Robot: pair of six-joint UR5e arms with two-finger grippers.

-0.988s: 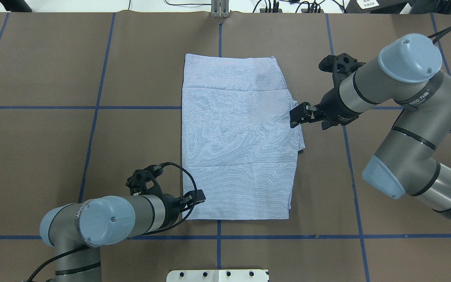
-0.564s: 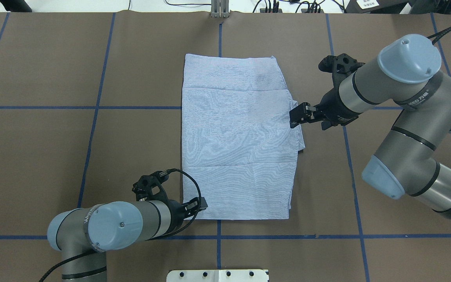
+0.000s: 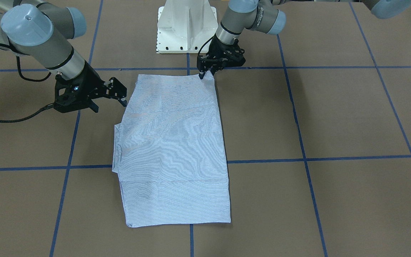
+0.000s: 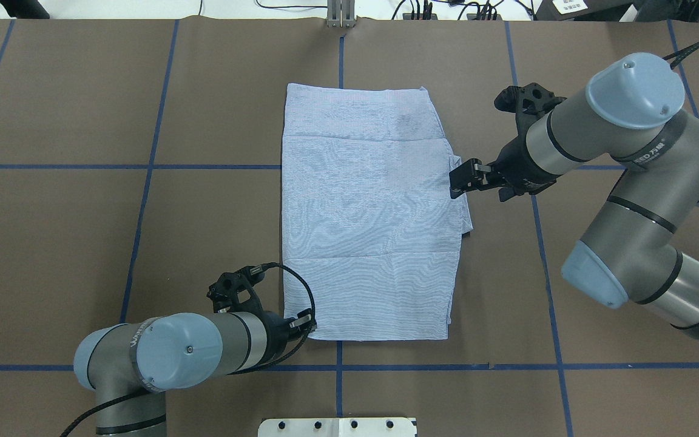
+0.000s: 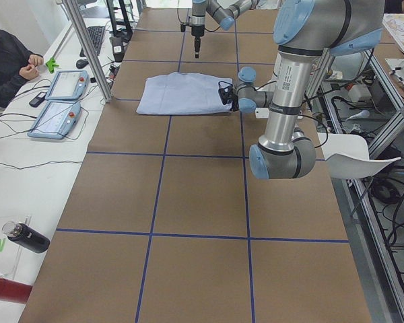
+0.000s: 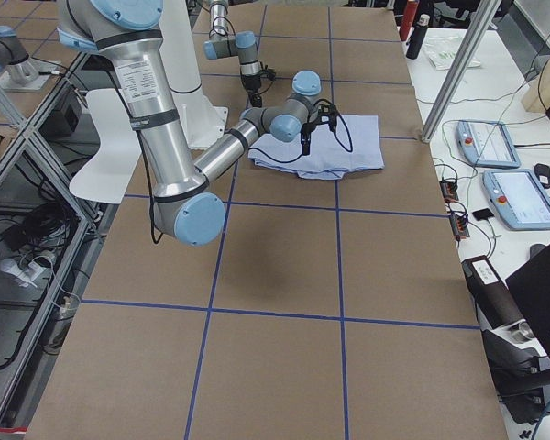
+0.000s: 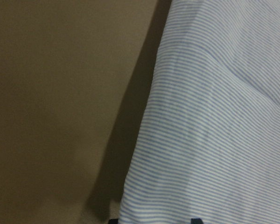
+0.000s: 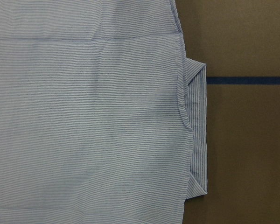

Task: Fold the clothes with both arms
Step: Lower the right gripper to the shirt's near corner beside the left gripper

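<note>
While the light blue-and-white finely striped shirt [image 4: 368,218] is laid flat as a folded rectangle on the brown table [image 4: 82,243], just in front of the white metal pedestal base [image 3: 186,25], the left arm is set low at its edge and the right one hovers above the table. Black left gripper [image 4: 306,320]: placed at the shirt corner nearest the base; fingertips [image 7: 113,221] are seen apart with cloth between, hold not confirmed. Black right gripper [image 4: 453,183]: placed farther out from the base, at the shirt's side edge, jaws spread, nothing gripped.
</note>
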